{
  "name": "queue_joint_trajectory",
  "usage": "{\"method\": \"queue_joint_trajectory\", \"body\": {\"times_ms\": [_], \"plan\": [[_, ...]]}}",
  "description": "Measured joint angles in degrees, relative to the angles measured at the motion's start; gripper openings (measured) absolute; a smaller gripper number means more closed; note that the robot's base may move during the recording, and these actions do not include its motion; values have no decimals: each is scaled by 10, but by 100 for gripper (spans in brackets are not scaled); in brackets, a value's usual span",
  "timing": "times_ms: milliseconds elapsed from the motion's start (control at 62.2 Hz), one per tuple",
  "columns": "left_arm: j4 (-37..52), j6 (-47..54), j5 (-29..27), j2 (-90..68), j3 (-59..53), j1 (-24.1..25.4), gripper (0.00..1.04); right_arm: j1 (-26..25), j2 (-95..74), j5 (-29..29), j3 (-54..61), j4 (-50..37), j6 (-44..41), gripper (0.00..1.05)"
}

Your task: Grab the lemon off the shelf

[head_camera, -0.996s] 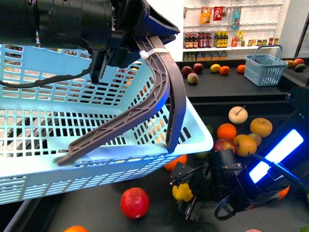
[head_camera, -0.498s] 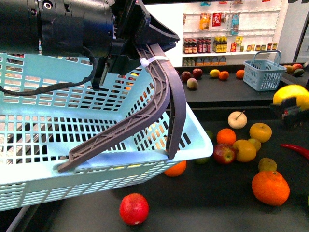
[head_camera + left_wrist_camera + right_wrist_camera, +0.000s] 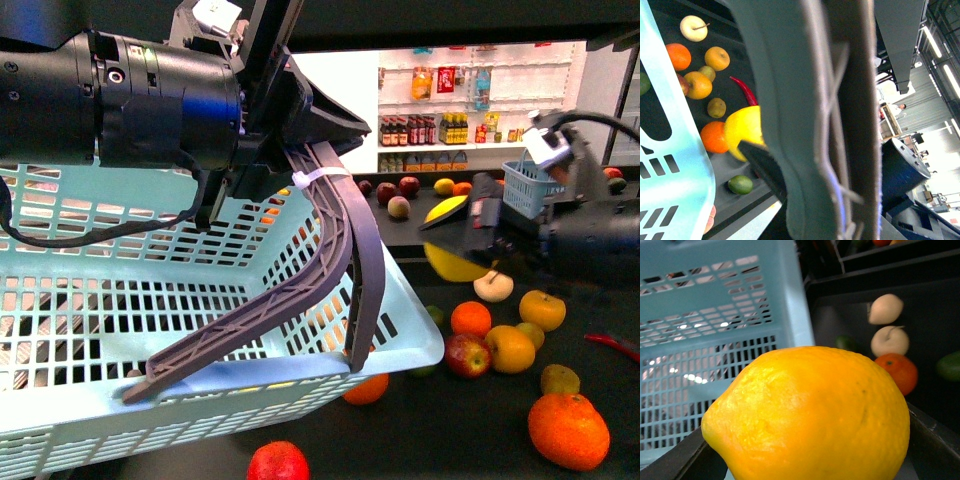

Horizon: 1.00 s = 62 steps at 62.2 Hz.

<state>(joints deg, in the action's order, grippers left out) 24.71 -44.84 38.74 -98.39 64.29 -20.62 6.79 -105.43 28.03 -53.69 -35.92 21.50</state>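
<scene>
Right gripper (image 3: 462, 238) of mine was clamped on the lemon (image 3: 450, 265), one jaw pressed to each side of it; the fruit hung in the air above the shelf (image 3: 440, 430), touching no tray, near the right-hand rim of the light-blue basket (image 3: 150, 300); my left gripper (image 3: 300, 120) was closed on that basket's grey handle (image 3: 340, 230), holding it raised over the shelf. I judged the pick itself done, the lemon being off the tray and firmly held; all that seemed left was to carry it clear, perhaps into the basket. Through the mesh I saw no fruit inside it, though part of its floor was hidden; a small blue basket (image 3: 530, 185) stood on the rear counter, contents impossible to tell; the shelf tray held loose oranges (image 3: 568, 430), apples (image 3: 467, 355) and a red chilli (image 3: 612, 345).
</scene>
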Motion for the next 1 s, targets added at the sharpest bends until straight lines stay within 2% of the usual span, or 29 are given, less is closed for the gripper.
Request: {"method": "queue_joint_trajectory", "body": {"times_ms": [161,514,562,627,820,996], "plan": [[0,0,0,0,0,0,7,48,-7,-15,-8,11,21,88],[0,0,0,0,0,0,7,99,-26,-34,-21,23,14,88],[0,0,0,0,0,0,7,103,-27,-35,-21,23,9,92],[0,0,0,0,0,0,7,106,-27,-36,-21,24,7,99],[0,-3,1,0,0,0,7,102,-24,-41,-21,31,-3,97],[-1,-4,-2,-1,0,0,7,70,26,-54,-14,62,-22,97]]}}
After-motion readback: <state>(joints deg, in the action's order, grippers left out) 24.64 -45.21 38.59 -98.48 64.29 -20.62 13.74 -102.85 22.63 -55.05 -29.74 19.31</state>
